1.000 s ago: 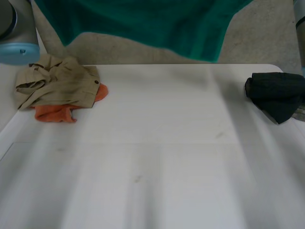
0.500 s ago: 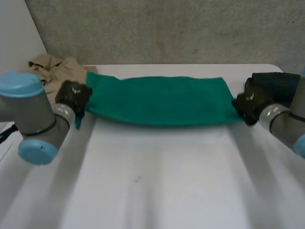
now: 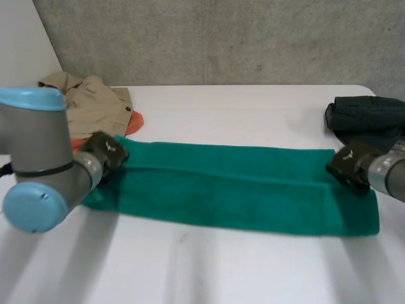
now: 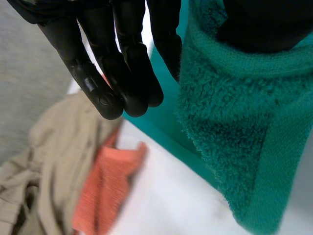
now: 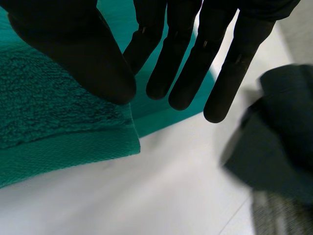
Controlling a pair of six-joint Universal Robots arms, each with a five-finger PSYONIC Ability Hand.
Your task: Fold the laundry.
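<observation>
1. Got green towel [image 3: 234, 196] lying flat, long-ways across mid desk [image 3: 221, 272], doubled lengthwise w/ a layer edge running end to end.
2. Gripping cloth w/ left hand [image 3: 104, 152] at towel's left end: towel edge pinched between thumb & fingers. Reads as still held.
3. Same w/ right hand [image 3: 347, 166] at right end: thumb [image 5: 73, 49] over upper layer's corner, cloth still pinched against fingers [image 5: 186, 58].
4. Further out, see beige garment [image 3: 95, 104] crumpled over orange cloth [image 3: 133, 122] at far-left corner, and dark garment [image 3: 367, 117] bundled at far right.
5. Progress est.: lengthwise fold done. Prob. needs cross folds next, then the other pieces, so early in task overall.
</observation>
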